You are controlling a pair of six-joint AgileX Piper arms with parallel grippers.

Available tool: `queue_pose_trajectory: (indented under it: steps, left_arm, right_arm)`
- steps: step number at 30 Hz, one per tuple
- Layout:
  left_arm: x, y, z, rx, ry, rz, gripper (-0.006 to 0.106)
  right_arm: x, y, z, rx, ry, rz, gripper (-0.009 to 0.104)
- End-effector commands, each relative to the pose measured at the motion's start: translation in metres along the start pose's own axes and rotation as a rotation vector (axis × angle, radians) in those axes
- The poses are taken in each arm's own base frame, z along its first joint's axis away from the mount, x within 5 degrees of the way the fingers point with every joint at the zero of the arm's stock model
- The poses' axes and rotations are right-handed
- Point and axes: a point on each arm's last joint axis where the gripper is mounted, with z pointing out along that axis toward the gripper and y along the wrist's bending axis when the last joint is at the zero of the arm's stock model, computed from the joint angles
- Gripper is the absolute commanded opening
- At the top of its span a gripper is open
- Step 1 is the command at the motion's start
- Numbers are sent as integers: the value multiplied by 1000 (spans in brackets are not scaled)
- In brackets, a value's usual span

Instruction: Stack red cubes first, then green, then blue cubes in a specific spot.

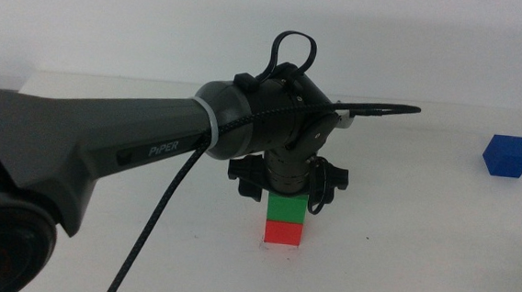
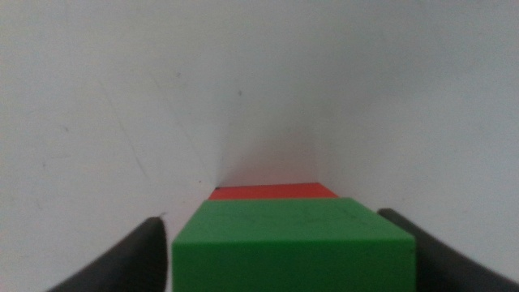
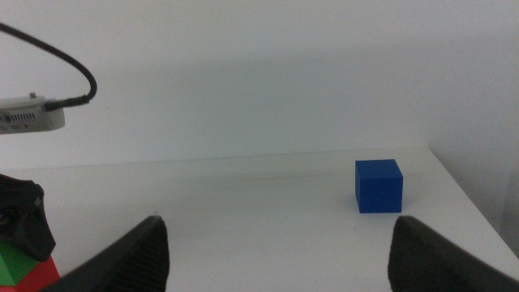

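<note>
Blue cube (image 3: 379,186) sits on white table (image 3: 243,203) beyond the open right tool (image 3: 280,251).

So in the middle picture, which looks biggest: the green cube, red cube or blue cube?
1. Blue cube: fully visible, looks biggest.
2. Green cube and red cube: look alike. The left end effector hides part of the green one, so I won't rank them.

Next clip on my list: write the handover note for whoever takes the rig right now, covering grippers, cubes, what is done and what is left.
Left gripper: over the stack at mid-table, fingers on either side of the green cube; whether they press it or have let go does not show.
Right gripper: open, holding nothing, facing the blue cube; out of the middle view.
Done: green sits on the red cube.
Left: blue cube, alone at the table's far right, goes on top of green.
</note>
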Motion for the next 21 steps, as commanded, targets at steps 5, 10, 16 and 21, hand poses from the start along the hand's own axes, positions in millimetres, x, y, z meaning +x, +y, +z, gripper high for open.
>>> queue_pose_trajectory:
  steps: [5,10,16,21]
  left_arm:
    - [-5,1,-18,28,-51,52,94]
    - [-12,9,-91,144,-184,157,94]
    - [13,49,-222,296,-335,397,94]
    - [79,118,-293,316,-420,538,94]
  right_arm:
    - [-1,0,0,2,-16,-13,93]
    - [-1,0,0,2,-16,-13,93]
    - [-1,0,0,2,-16,-13,93]
    - [-1,0,0,2,-16,-13,93]
